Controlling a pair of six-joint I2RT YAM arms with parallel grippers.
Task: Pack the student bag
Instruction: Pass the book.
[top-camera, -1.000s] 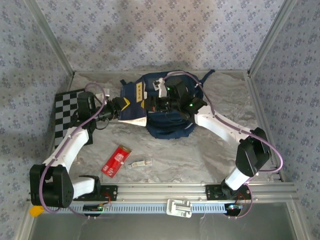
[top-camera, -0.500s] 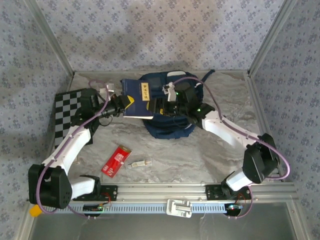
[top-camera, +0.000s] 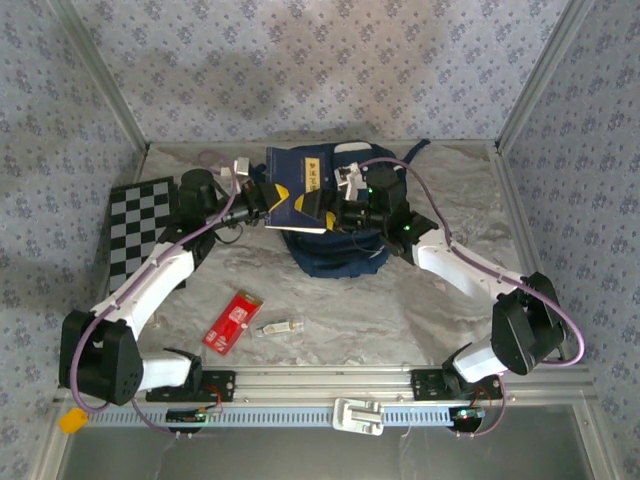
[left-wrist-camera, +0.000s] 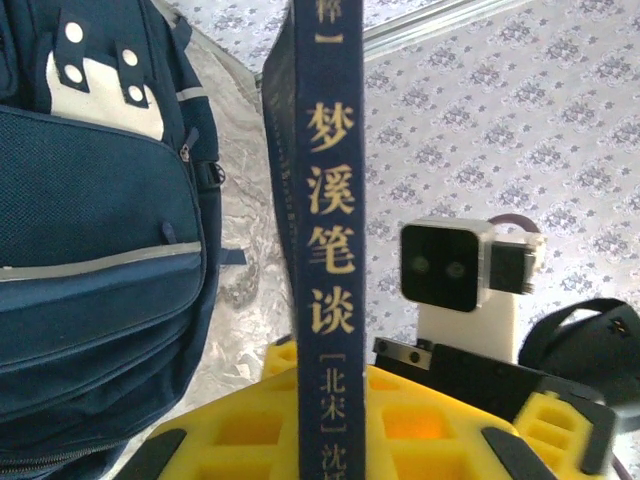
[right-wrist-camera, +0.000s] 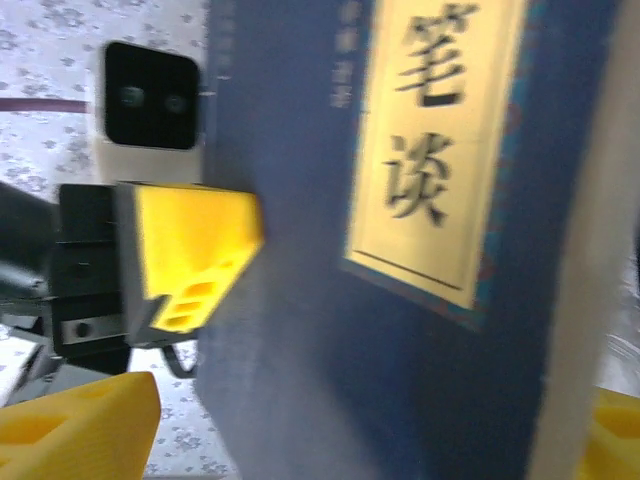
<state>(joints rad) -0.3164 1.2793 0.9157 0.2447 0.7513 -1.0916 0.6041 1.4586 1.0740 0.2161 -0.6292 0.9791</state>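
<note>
My left end effector (top-camera: 268, 197) is clamped on the book (top-camera: 300, 185), above the bag (top-camera: 335, 255) at the far middle of the worktop (top-camera: 400, 320). My right end effector (top-camera: 338, 207) meets the book's right edge, and it is not gripping yet. If the two pull unevenly, the book may twist loose and miss the bag.

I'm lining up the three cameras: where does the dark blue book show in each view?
Top external: the book is held over the student bag, at the middle of the picture.
Left wrist: its spine stands upright mid-picture.
Right wrist: its cover takes up the right side.
Shared landmark: the left gripper's yellow fingers clamped on the book.
</note>
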